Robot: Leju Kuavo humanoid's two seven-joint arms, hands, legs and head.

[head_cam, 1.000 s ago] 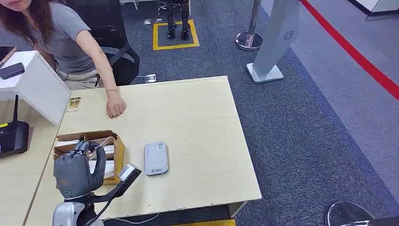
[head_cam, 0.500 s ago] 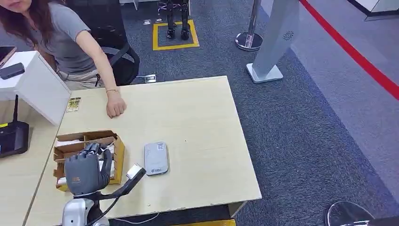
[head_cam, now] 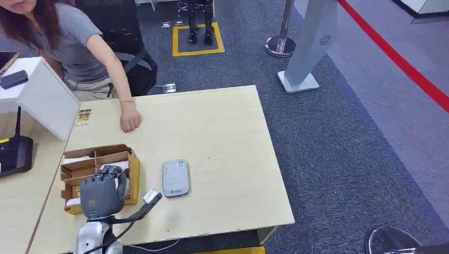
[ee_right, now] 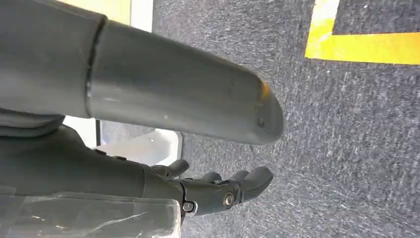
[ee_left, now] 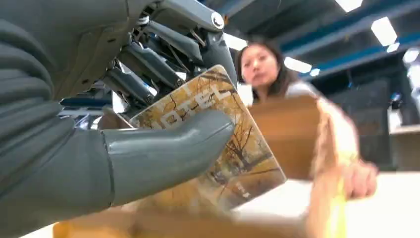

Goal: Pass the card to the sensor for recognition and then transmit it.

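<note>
My left hand is down in the near end of the brown cardboard box at the table's front left. In the left wrist view its thumb and fingers pinch a yellow card printed with autumn trees and the word HOTEL, with the box wall just behind it. The grey card sensor lies flat on the table to the right of the box, apart from the hand. My right hand hangs over the dark carpet with its fingers apart and nothing in it.
A person sits at the far left of the table, one hand resting on the tabletop. White cards stand in the box's other slots. A black device and a white case lie to the left. A small card sits near the far edge.
My left hand has dropped from above the box down into its near end and shifted slightly right. The person and the sensor have not moved.
</note>
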